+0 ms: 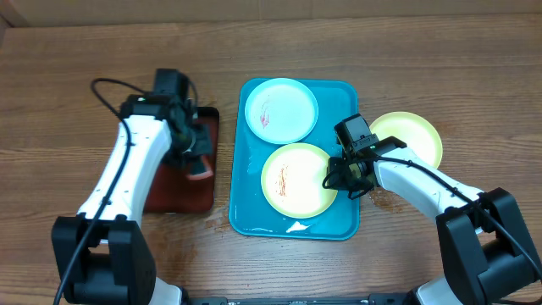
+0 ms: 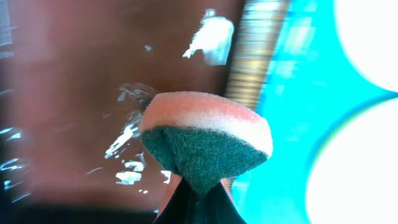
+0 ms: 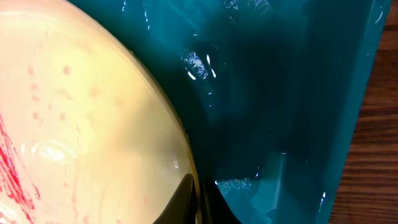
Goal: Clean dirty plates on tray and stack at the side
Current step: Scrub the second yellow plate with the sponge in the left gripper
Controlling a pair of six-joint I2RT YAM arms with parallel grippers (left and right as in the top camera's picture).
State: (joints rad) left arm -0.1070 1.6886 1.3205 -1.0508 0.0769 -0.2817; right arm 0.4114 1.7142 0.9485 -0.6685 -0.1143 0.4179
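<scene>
Count the clean yellow-green plate [image 1: 412,135], beside the turquoise tray [image 1: 244,202], as done; on the tray the pale blue plate [image 1: 280,110] and the smeared yellow-green plate [image 1: 296,180], rim pinched by the right gripper [image 1: 341,180], await the sponge [image 2: 205,146] clamped in the left gripper [image 1: 198,163].

Wooden table [image 1: 68,51], turquoise tray [image 1: 246,207], dark red tray [image 1: 182,195], yellow-green plate [image 1: 417,135] right of trays

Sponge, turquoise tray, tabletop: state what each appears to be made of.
Sponge: soft foam, pinkish-orange with a pale band, backed by a dark green fibrous scouring pad; porous and fuzzy textures show. Turquoise tray: probably plastic, glossy, with wet highlights and rounded moulded rim. Tabletop: wood or wood-look laminate; grain lines visible, cannot tell which.
</scene>
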